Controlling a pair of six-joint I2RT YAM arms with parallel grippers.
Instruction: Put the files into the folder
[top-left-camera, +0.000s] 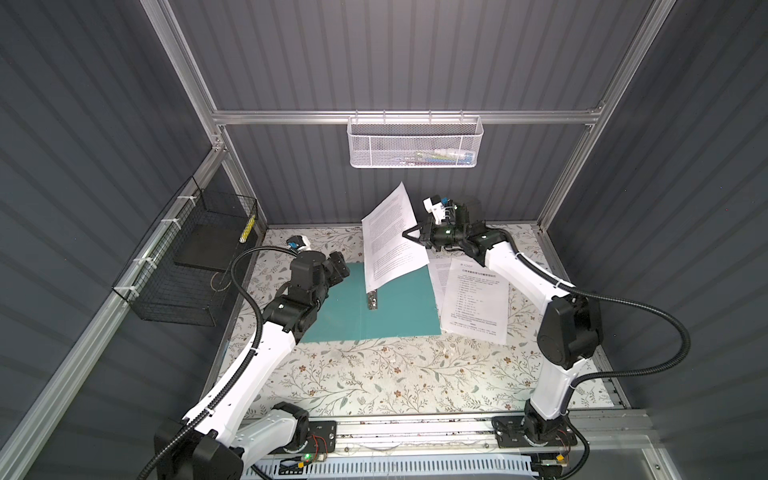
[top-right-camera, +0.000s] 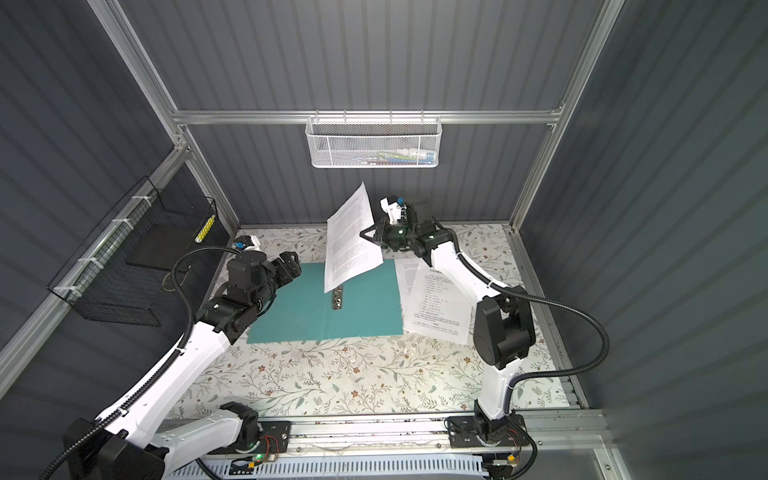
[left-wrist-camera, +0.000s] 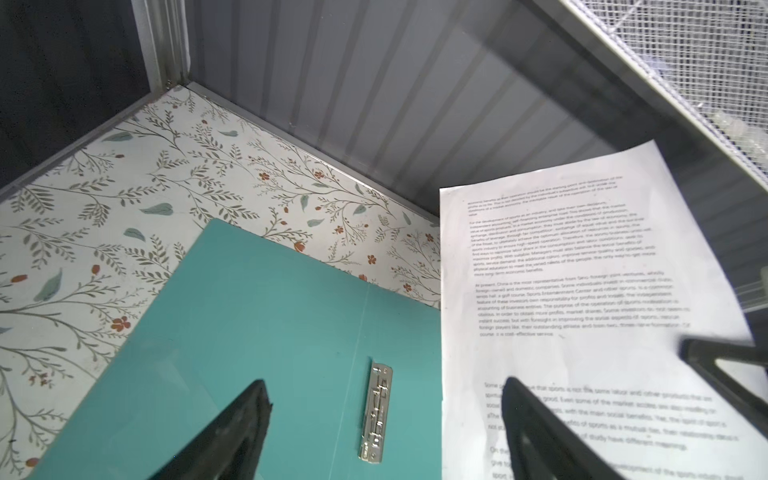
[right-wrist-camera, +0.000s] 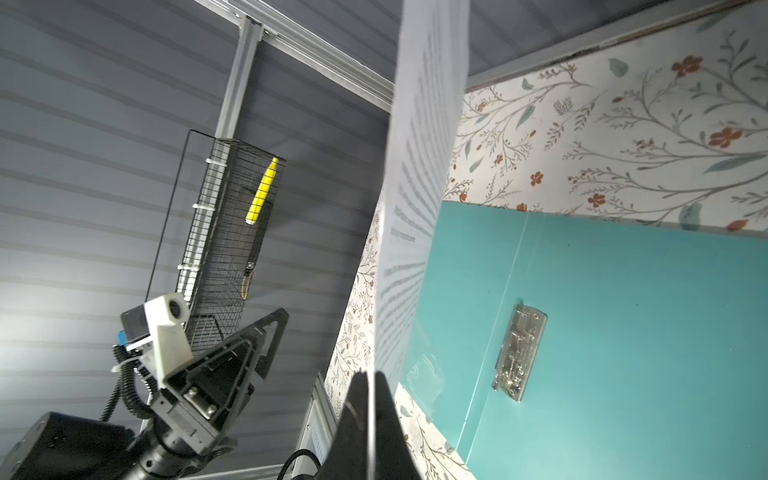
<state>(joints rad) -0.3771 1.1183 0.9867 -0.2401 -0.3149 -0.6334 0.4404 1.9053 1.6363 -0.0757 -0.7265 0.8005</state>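
The sheet (top-left-camera: 390, 237) I'm carrying hangs steeply, long axis nearly upright, its lower edge right at the clip bar (top-left-camera: 372, 300) on the open folder (top-left-camera: 399, 307) lying flat on the desk (top-left-camera: 374, 374). My right claw (top-left-camera: 405, 235) pinches its right edge; the left claw (left-wrist-camera: 385, 385), spread wide and empty, is nearer the clip bar. Other files (top-left-camera: 476, 303) lie beside the folder.

The white-and-black left arm (top-left-camera: 266, 349) is stretching low, its black two-fingered left gripper (left-wrist-camera: 384, 386) gaping wide. The right arm (top-left-camera: 515, 266) is reaching inward, its black right gripper (top-left-camera: 406, 235) pinching a white printed paper sheet (top-left-camera: 388, 237).
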